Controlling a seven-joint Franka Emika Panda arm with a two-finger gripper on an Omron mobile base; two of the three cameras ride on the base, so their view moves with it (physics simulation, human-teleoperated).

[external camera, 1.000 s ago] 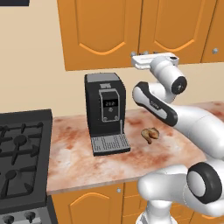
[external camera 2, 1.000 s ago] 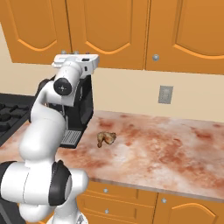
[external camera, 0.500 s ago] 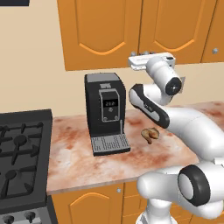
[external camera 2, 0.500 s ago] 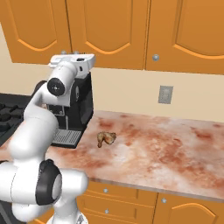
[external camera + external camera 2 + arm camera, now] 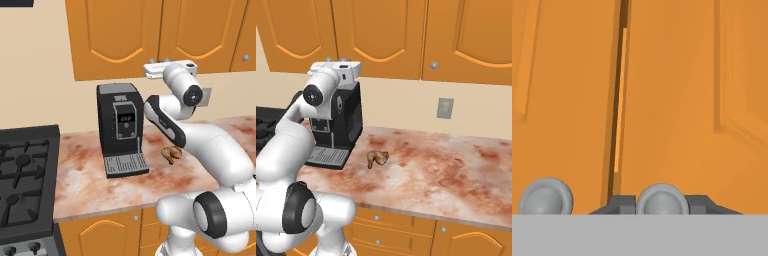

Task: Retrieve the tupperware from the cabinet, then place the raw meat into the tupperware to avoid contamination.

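Hand view, close against the cabinet (image 5: 677,100): two orange doors meet at a dark seam, slightly ajar, with two round silver knobs low in the frame; the right knob (image 5: 661,200) sits between the dark fingertips (image 5: 623,204) of the gripper (image 5: 661,206), which appear to close around it, though whether the pads actually press it I cannot tell; the left knob (image 5: 546,198) stands free just beside it. Left base view shows the white arm raised to the lower edge of the upper doors, above and just right of a tall black coffee machine (image 5: 121,129) on the mottled reddish counter (image 5: 85,175); the raw meat (image 5: 171,152), a small tan-brown lump, lies on that counter just right of the machine; a black stove (image 5: 25,185) sits at far left. Doors hide the tupperware. My judgement: the step in hand is gripping the knob to open the cabinet; next comes a firm squeeze, then a pull toward the robot along the door's arc.
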